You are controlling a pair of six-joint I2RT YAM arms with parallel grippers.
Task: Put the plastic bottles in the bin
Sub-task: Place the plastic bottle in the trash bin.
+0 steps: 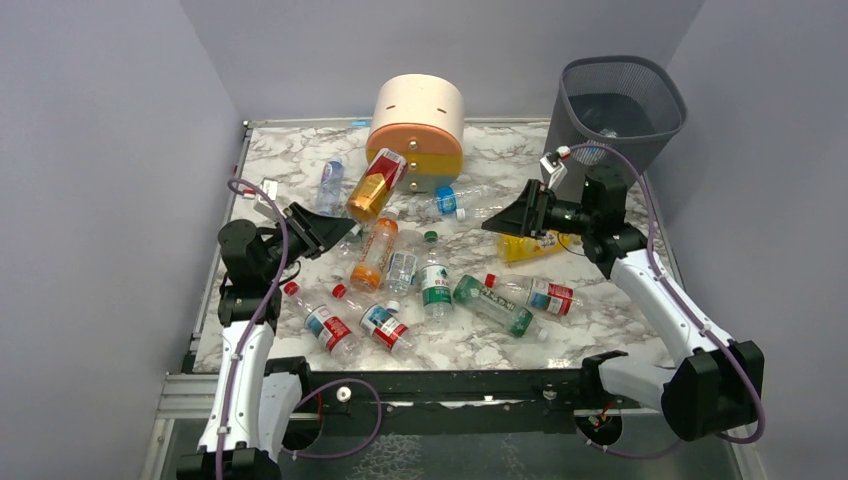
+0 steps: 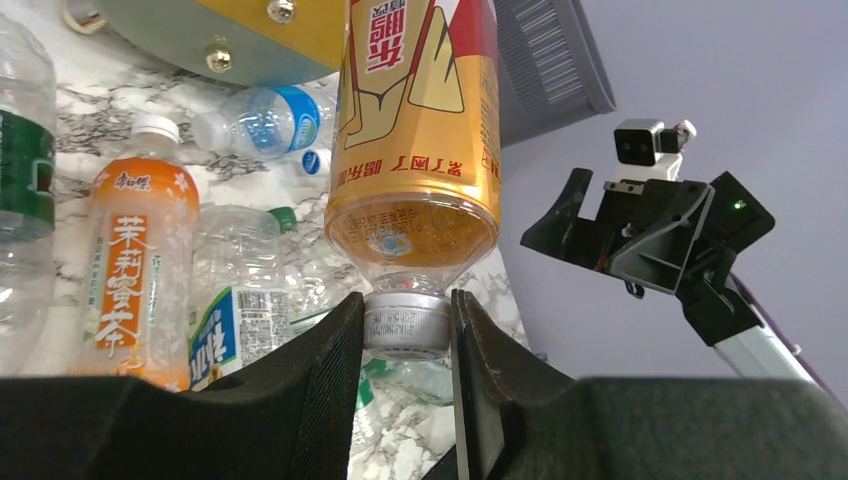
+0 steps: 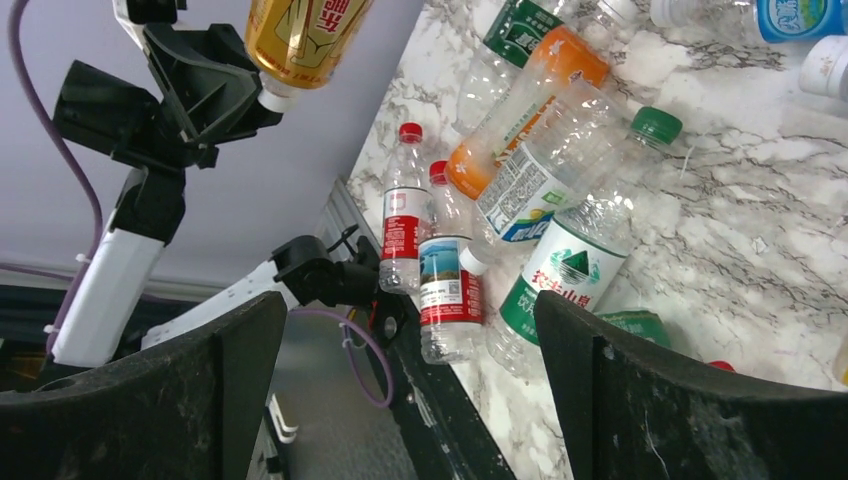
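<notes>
My left gripper (image 1: 335, 225) (image 2: 405, 322) is shut on the silver-grey cap of a gold-labelled bottle (image 1: 375, 185) (image 2: 415, 130) and holds it raised in front of the drawer unit. This bottle also shows in the right wrist view (image 3: 300, 30). My right gripper (image 1: 508, 222) (image 3: 410, 380) is open and empty, hovering above the table over a yellow bottle (image 1: 535, 246). The dark mesh bin (image 1: 620, 110) (image 2: 555, 60) stands at the back right. Several bottles lie mid-table: an orange one (image 1: 376, 252) (image 2: 125, 270), a green one (image 1: 492, 305), red-labelled ones (image 1: 330, 325) (image 3: 405, 225).
A round cream, orange and yellow drawer unit (image 1: 418, 130) stands at the back centre. A blue-labelled bottle (image 1: 330, 182) lies to its left, another (image 1: 450, 198) in front of it. Grey walls close in on the left, back and right. A dark rail (image 1: 450, 385) runs along the near edge.
</notes>
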